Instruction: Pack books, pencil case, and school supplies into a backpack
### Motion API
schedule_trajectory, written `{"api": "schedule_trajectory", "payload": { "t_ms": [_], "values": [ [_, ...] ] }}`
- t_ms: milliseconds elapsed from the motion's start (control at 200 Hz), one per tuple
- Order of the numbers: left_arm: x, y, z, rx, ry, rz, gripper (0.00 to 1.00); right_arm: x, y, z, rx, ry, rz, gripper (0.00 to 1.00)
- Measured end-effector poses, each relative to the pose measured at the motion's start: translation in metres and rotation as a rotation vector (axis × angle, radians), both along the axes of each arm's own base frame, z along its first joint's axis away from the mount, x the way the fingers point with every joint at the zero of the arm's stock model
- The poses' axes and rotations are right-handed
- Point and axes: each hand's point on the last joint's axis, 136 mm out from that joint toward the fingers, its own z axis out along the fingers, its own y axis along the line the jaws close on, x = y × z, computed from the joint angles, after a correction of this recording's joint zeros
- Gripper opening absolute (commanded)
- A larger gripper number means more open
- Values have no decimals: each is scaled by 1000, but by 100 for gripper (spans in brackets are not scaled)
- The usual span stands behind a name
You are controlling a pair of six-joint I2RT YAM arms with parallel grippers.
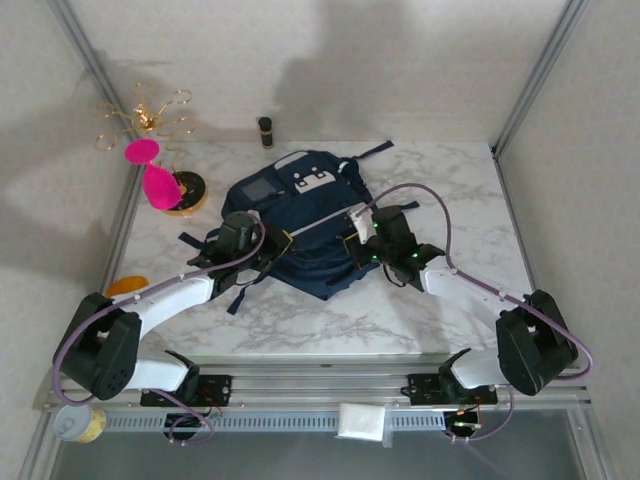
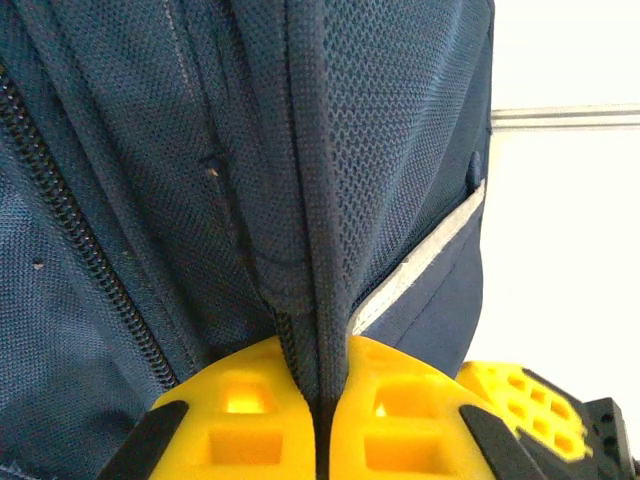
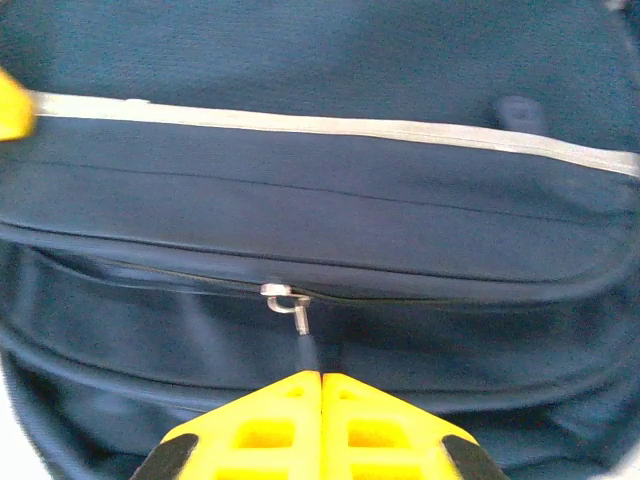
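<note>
Lying flat, the backpack (image 1: 300,210) sits mid-bench (image 1: 430,300), slightly left. The step in hand, I judge, is opening it. The right fingers (image 3: 370,425) are pressed together on what seems the dark tab of the zip pull (image 3: 290,300), which is blurred. The left fingers (image 2: 250,410) pinch a fabric seam at the bag's near left. Next, draw the pull along the zip while the left keeps the fabric taut

Left arm (image 1: 165,295) and right arm (image 1: 470,285) angle inward toward mid-frame; left gripper (image 2: 322,400) and right gripper (image 3: 320,385) clamped tight.
</note>
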Motion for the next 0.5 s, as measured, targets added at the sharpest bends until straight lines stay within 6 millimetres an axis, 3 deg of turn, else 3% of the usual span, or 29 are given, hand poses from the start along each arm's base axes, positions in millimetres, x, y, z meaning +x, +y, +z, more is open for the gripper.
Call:
{"api": "schedule_trajectory", "payload": {
  "t_ms": [65, 310, 431, 501],
  "values": [
    [-1, 3, -1, 6, 4, -14, 0, 2, -3, 0, 9, 5, -7, 0],
    [-1, 8, -1, 19, 16, -37, 0, -7, 18, -12, 34, 60, 96, 0],
    [-1, 8, 0, 27, 19, -40, 0, -2, 26, -20, 30, 76, 120, 17],
    [-1, 8, 1, 29, 18, -41, 0, 2, 30, -23, 24, 80, 131, 20]
  ]
}}
